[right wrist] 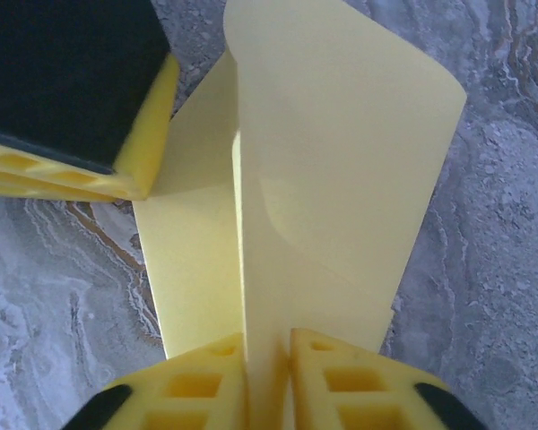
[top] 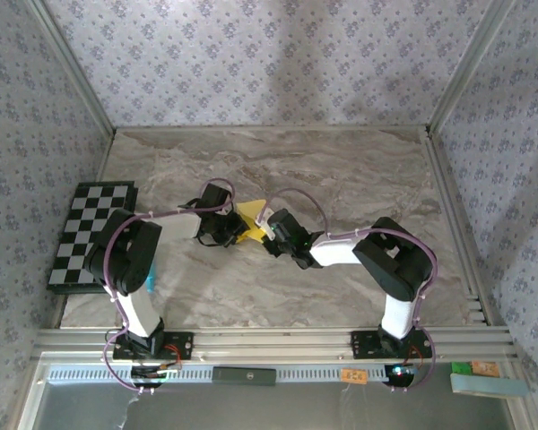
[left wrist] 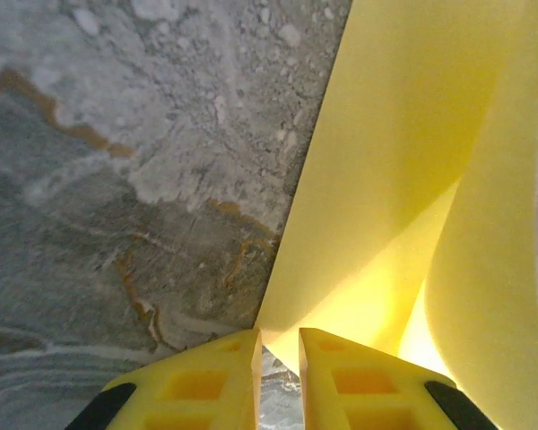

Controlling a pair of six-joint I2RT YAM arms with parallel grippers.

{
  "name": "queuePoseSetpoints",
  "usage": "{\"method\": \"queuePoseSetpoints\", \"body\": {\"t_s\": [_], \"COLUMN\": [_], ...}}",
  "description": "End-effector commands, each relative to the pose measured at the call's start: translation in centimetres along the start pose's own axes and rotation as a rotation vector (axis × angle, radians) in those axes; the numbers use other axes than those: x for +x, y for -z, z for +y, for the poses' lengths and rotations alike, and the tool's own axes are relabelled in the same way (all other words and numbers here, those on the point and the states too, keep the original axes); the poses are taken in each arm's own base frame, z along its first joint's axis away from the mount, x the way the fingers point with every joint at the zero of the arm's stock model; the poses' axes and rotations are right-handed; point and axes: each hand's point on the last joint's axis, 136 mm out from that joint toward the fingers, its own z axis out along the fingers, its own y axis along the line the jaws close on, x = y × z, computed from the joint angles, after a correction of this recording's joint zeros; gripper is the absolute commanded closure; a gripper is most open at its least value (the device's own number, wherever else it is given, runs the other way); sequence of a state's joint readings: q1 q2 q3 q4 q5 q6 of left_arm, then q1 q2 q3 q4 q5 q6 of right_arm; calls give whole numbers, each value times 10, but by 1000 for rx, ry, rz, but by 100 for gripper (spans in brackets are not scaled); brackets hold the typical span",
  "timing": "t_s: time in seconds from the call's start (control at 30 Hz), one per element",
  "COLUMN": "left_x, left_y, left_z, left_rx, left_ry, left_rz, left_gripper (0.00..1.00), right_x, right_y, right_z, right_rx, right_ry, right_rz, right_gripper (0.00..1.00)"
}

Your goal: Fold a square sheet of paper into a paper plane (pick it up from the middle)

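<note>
Nearest you, your right gripper (right wrist: 269, 348) has its jaws slightly apart, closing on the yellow paper (right wrist: 341, 161). A raised fold of the paper stands upright between its fingers. Just past it, the left gripper (left wrist: 280, 345) meets the same sheet from the other side. Its jaws stand a narrow slit apart at the paper's lower edge, and you cannot tell whether they nip it. The paper sits at the middle of the marble table (top: 359, 170), between both grippers. Off to the left lies the checkered board (top: 90, 228), well apart.
</note>
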State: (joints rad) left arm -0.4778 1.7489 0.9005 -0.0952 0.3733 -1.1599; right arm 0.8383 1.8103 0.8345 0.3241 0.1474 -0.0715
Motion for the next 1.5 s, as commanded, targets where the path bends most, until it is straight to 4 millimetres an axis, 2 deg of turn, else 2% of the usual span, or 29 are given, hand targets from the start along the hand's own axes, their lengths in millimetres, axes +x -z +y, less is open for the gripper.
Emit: {"method": "queuePoseSetpoints", "body": {"t_s": [0.0,0.1,0.2,0.7,0.9,1.1,1.47], "left_x": [-6,-6,-2,2,4,4,4], "left_y": [24,28,22,-6,-11,-12,-10], "left_z": [-12,-18,-24,-7,9,13,12], "left_rx": [35,72,108,64,9,-11,-9], "left_ry": [-23,-19,-20,17,35,36,33], "left_rz": [-54,-47,-8,35,37,34,29], "left_gripper": [81,81,81,82,81,83,84], "right_x": [-9,-16,-18,-13,-4,1,9], "right_y": [7,13,14,9,5,4,-1], "right_z": [0,4,8,8,10,9,15], "right_rx": [-20,-75,-121,-176,-179,-171,-192], "right_ry": [-8,-22,-32,-63,-63,-65,-56], "right_rz": [-48,-105,-129,-142,-110,-91,-64], "right_gripper": [87,88,89,90,82,74,75]}}
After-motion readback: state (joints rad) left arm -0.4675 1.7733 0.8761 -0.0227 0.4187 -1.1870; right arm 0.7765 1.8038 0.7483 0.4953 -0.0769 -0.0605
